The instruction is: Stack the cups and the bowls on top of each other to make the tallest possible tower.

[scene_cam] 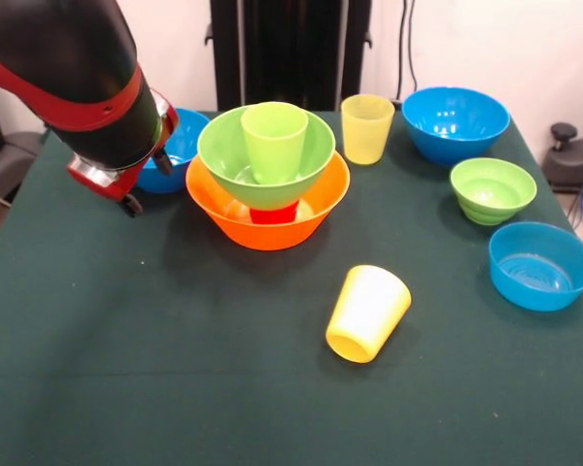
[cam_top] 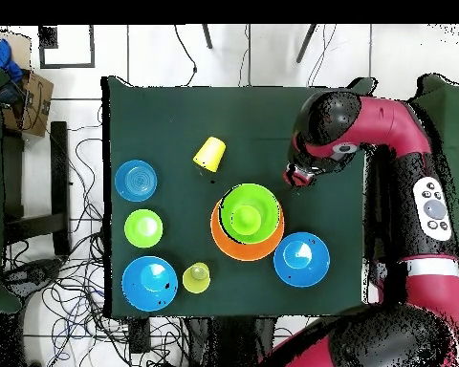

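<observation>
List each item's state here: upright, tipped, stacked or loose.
Orange bowl: upright, tower base.
Red cup: inside orange bowl, under large green bowl.
Large green bowl: stacked above.
Lime cup: upright in it.
Bright yellow cup: tipped over, loose.
Pale yellow cup: upright, loose.
Other bowls: upright, loose.

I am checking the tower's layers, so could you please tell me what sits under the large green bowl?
A red cup shows beneath the large green bowl, standing inside the orange bowl. Only its lower part is visible; the rest is covered.
</observation>
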Tool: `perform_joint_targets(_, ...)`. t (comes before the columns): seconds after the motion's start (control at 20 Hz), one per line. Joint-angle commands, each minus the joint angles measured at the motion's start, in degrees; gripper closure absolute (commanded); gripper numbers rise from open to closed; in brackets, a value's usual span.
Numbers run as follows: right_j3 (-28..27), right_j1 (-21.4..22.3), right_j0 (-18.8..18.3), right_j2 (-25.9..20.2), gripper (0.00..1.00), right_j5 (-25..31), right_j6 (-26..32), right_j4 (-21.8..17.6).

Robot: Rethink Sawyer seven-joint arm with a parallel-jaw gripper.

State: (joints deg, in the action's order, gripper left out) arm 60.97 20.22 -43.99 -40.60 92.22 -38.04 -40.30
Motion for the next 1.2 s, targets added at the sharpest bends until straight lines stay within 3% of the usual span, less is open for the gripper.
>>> perform_joint_targets(0.05, -1.3, -1.3, 0.9, 0.8, 0.00, 8.1, 25.0, -5.5)
perform_joint_targets(0.25, -4.0, -1.6, 1.5, 0.4, 0.00, 11.8, 27.1, -5.6)
perform_joint_targets(0.85, -2.2, -0.2, 2.4, 1.0, 0.00, 13.6, 28.6, -6.1)
perform_joint_targets(1.05, 0.3, 0.3, 1.8, 1.5, 0.00, 10.7, 27.2, -6.0)
perform_joint_targets(1.2, 4.1, 0.8, 1.1, 2.0, 0.00, 5.1, 23.7, -5.7)
